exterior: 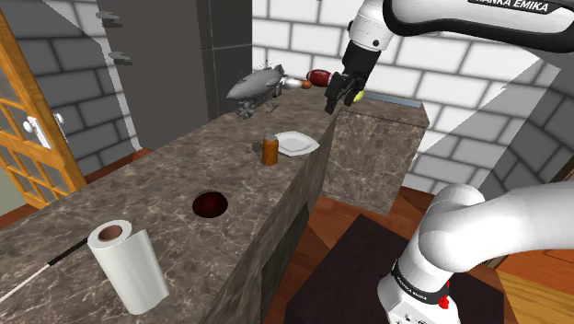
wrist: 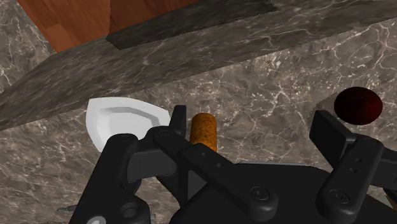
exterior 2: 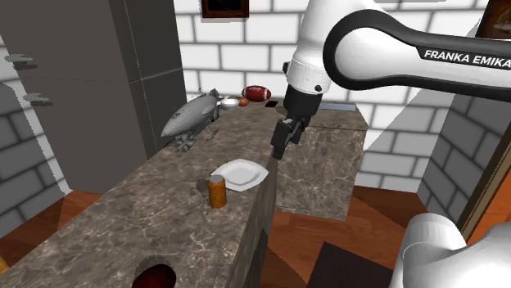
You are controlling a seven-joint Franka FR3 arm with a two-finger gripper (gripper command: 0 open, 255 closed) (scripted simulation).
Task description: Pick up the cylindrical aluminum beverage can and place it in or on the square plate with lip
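Countertop of dark veined stone [exterior: 184, 175] carries a small orange-brown cylindrical can [exterior: 269, 149], which stands upright just beside a white square plate with a raised lip [exterior: 296, 143]; whether the two touch cannot be told. The all-black two-finger gripper [exterior: 340, 95] hangs in the air above and beyond the plate, its fingers [wrist: 327, 130] spread well apart and clasping nothing. A grey model airship [exterior: 253, 87] and a brown football [exterior: 319, 76] lie farther back from the plate. A dark red round bowl [exterior: 211, 204] and a white paper towel roll [exterior: 129, 265] sit on the plate's opposite side, the roll well apart from it.
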